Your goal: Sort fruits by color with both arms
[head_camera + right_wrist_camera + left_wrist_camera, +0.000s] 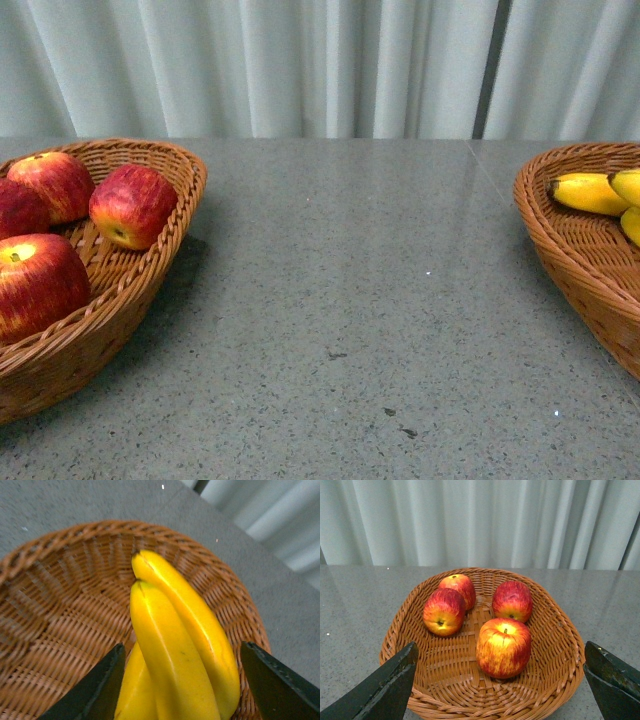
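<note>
Four apples (503, 647) sit in the left basket (560, 650) at the tabletop's (360, 300) left edge; three bananas (170, 655) lie in the right basket (60, 605) at its right edge, both baskets cut off in the front view. The left gripper (500, 680) and right gripper (182, 680) hover spread wide, empty, above the fruit.

Grey speckled stone tabletop (360, 300) carries two wicker baskets: left basket (150, 270) and right basket (575, 260), well apart.

In my front view both baskets run off frame: left basket (150, 270) at nine o'clock, right basket (570, 260) at three, cropping its bananas (590, 193).
</note>
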Controlling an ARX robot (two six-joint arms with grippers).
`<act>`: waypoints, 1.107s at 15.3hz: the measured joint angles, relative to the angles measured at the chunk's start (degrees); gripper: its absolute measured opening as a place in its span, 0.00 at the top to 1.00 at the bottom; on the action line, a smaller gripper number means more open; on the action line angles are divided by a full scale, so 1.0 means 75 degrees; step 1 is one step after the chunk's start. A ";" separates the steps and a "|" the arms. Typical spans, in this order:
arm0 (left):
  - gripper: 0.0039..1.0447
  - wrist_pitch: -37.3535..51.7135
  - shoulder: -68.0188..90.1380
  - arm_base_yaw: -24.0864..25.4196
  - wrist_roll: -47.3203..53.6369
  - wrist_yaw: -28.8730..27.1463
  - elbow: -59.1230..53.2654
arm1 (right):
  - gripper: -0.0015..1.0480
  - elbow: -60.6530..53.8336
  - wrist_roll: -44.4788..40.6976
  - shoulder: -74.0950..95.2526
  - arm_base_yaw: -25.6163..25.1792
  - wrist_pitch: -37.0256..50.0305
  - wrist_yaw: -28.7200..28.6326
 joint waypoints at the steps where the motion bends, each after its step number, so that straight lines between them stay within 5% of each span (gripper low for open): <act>1: 0.06 -0.0003 0.0000 0.0000 0.0000 0.0000 0.0000 | 0.23 0.0000 0.0090 -0.0510 0.0087 -0.0038 -0.0399; 2: 0.06 0.0000 0.0000 0.0000 0.0000 0.0000 0.0000 | 0.09 0.0000 0.0321 -0.1011 0.0096 -0.0020 -0.0766; 3: 0.06 0.0000 0.0000 0.0000 0.0000 0.0000 0.0000 | 0.05 -0.0038 0.0612 -0.1381 0.0096 0.0166 -0.1049; 7: 0.06 0.0000 0.0000 0.0000 0.0000 0.0000 0.0000 | 0.06 -0.0793 0.2005 -0.3104 0.0289 0.0434 -0.2034; 8: 0.06 -0.0003 0.0000 0.0000 0.0000 0.0000 0.0000 | 0.11 -0.1376 0.2760 -0.3774 0.0589 0.1247 -0.1510; 9: 0.06 -0.0003 0.0000 0.0000 0.0000 0.0006 0.0000 | 0.23 -0.2328 0.3640 -0.4733 0.1151 0.2055 0.0268; 11: 0.06 0.0000 0.0000 0.0003 0.0000 -0.0020 0.0000 | 0.47 -0.4074 0.4794 -0.7023 0.1239 0.1035 0.2250; 13: 0.06 0.0003 0.0000 0.0000 0.0000 0.0006 0.0000 | 0.68 -0.5109 0.5068 -0.9212 0.1195 -0.0434 0.2378; 16: 0.06 0.0000 0.0000 0.0000 0.0000 -0.0003 0.0000 | 0.98 -0.5636 0.5147 -1.0762 0.1198 -0.0356 0.2378; 17: 0.06 0.0000 0.0000 0.0000 0.0000 -0.0003 0.0000 | 0.98 -0.5855 0.5173 -1.0815 0.1198 -0.0358 0.2378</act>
